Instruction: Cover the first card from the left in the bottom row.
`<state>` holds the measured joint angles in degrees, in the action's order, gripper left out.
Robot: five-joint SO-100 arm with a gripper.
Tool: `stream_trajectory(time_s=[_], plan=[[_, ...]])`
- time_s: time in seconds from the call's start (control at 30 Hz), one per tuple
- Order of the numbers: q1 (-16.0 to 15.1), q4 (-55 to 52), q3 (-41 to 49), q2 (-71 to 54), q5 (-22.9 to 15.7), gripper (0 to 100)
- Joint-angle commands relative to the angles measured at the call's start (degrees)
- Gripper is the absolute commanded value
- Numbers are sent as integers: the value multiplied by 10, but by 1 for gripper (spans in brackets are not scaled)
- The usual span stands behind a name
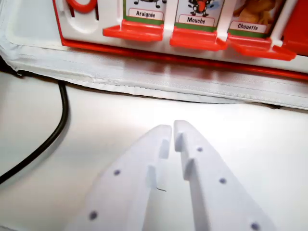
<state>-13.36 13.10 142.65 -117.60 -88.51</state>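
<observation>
Three cards are seen along the top of the wrist view, set in a red-and-white game board: the "Araignée" card at the wrist view's left, the "Mouche" card in the middle, the "Chouette" card at the right. Each is fronted by a red flap, lowered and leaving the picture exposed. The white gripper is held low over the white table, well short of the board, its fingers nearly touching and holding nothing. A black cable is laid at the left.

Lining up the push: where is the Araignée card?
The Araignée card sits top centre-left in the wrist view, left of the Mouche card, above the hand.
</observation>
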Motion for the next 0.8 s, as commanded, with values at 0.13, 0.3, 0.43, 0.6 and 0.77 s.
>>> stream_trajectory(time_s=[0.13,0.3,0.43,0.6,0.77], plan=[[-3,-62,-130,119,18,0],[-18,-66,-175,164,25,0],[-27,-76,-195,192,28,0],[-32,-84,-213,214,29,0],[-32,-87,-236,235,30,0]])
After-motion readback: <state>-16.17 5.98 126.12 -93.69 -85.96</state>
